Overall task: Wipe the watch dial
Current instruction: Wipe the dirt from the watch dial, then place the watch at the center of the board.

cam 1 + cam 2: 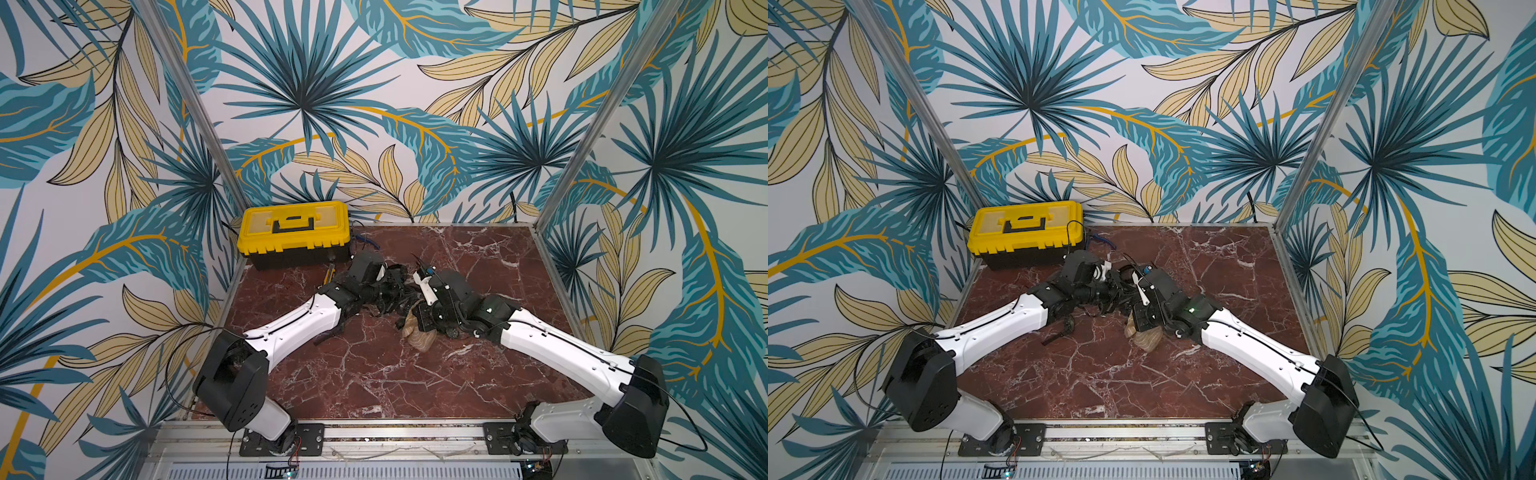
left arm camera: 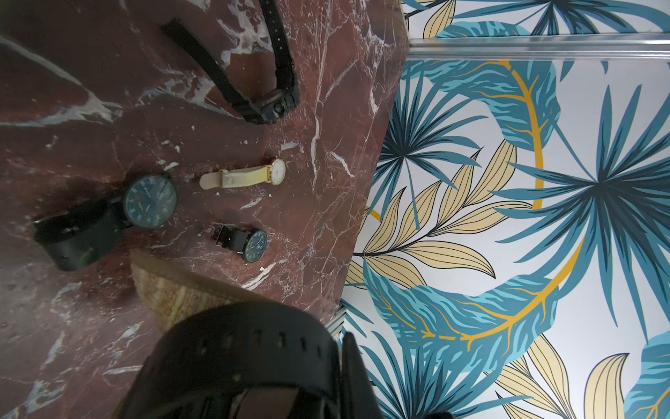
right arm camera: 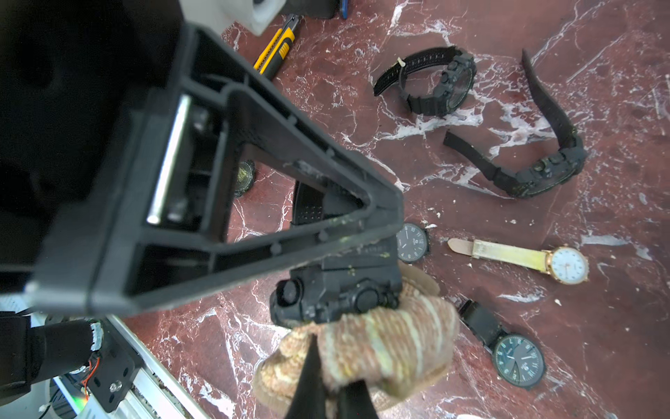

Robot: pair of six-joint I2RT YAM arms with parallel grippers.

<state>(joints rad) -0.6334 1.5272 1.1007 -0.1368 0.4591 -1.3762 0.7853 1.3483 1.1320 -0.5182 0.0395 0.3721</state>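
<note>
My left gripper (image 2: 337,384) is shut on the strap of a chunky black watch (image 3: 335,295) and holds it above the red marble table (image 1: 374,374). In the left wrist view the holed strap (image 2: 246,344) fills the foreground. My right gripper (image 3: 331,391) is shut on a beige and brown cloth (image 3: 391,348), which presses against the watch's case. The cloth covers the dial, so the dial is hidden. In both top views the two grippers meet mid-table, with the cloth (image 1: 419,334) (image 1: 1144,338) hanging below them.
Several other watches lie on the marble: a gold one with a white dial (image 3: 567,265), a dark-dialled one (image 3: 520,361), a small dark one (image 3: 411,242) and two black strap watches (image 3: 440,81). A yellow toolbox (image 1: 293,230) stands back left, a utility knife (image 3: 277,47) near it.
</note>
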